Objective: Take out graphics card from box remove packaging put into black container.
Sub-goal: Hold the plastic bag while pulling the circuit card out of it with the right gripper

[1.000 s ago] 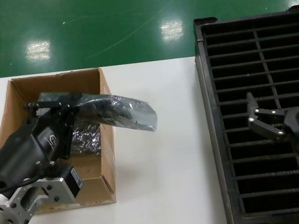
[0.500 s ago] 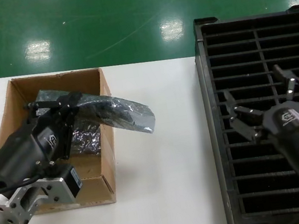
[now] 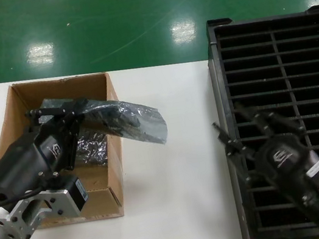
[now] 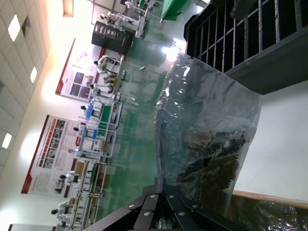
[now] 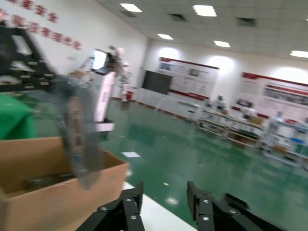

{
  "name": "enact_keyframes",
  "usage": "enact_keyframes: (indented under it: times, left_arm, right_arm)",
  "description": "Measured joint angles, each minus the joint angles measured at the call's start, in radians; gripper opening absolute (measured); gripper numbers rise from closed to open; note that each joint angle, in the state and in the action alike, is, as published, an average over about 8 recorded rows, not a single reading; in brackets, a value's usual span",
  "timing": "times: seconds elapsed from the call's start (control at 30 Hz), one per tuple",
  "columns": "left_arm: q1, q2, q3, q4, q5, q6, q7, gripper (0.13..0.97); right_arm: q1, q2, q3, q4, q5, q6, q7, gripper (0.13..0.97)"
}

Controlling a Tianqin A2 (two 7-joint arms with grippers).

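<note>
left gripper (image 3: 63, 115) clamped on packaging (image 3: 126, 120) above box (image 3: 110, 171) | right gripper (image 3: 240, 123) half open, empty, at black container (image 3: 313, 43) edge

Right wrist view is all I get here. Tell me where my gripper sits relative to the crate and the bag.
Observer: In the head view the right gripper, open, is over the near-left edge of the black container, pointing toward the box.
Operator: Report who has the bag.
Observer: The left gripper is shut on one end of the packaging, above the box; the free end overhangs the box wall toward the white table.
Operator: Say whether the card is still inside.
Observer: The left wrist view shows a dark shape through the packaging, probably the graphics card. More shiny wrapping lies in the box.
</note>
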Motion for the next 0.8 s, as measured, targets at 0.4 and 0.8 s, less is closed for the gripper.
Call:
enact_keyframes:
  times: [0.4,0.8]
  left_arm:
    - [0.000,0.000,0.000,0.000,0.000,0.000,0.000,0.140]
    - [0.000,0.000,0.000,0.000,0.000,0.000,0.000,0.140]
  right_arm:
    - [0.066,-0.027,-0.072,-0.064,0.001,-0.084,-0.126,0.250]
    - [0.144,-0.067,-0.123,-0.142,-0.002,-0.110,-0.180,0.149]
